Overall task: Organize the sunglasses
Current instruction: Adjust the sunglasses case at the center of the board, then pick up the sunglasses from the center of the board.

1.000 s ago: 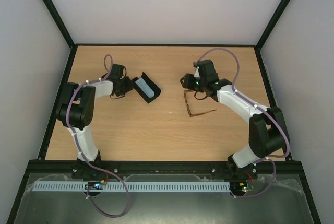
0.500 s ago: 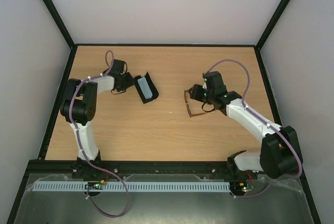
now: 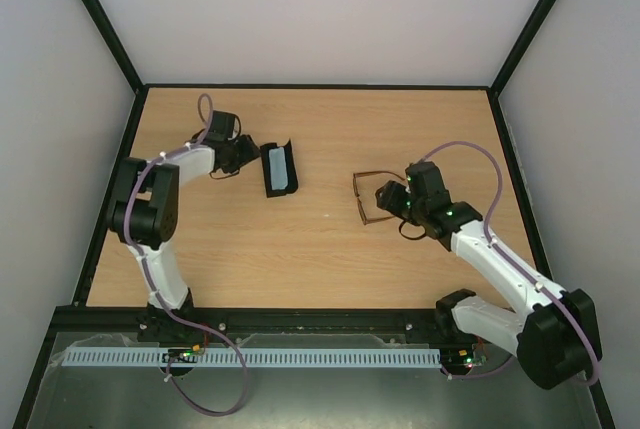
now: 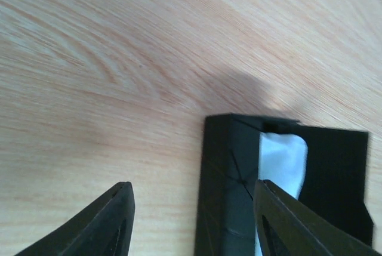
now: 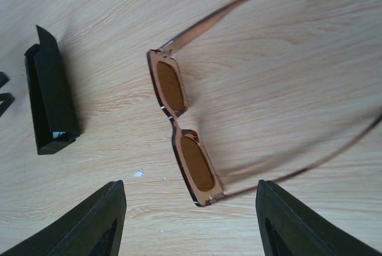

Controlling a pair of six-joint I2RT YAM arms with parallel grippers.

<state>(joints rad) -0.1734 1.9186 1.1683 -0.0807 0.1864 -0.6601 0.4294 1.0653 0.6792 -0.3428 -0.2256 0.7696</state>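
The sunglasses (image 3: 362, 199) have a thin brown frame and lie on the table (image 3: 300, 249) with both temple arms unfolded. In the right wrist view the sunglasses (image 5: 182, 133) lie just ahead of my right gripper (image 5: 191, 223), which is open and empty. In the top view my right gripper (image 3: 392, 199) sits just right of them. The black case (image 3: 278, 169) lies open with a light blue cloth (image 3: 279, 171) inside. My left gripper (image 3: 247, 154) is open at the case's left side. In the left wrist view its gripper (image 4: 191, 223) straddles the case's wall (image 4: 230, 196).
The black case also shows at the left of the right wrist view (image 5: 51, 101). Black frame rails (image 3: 320, 86) border the table, with white walls beyond. Bare wood lies between the case and the sunglasses.
My right arm has drawn back toward the near right, away from the sunglasses, which now lie with both arms spread. The left gripper has shifted and the case has turned more upright.
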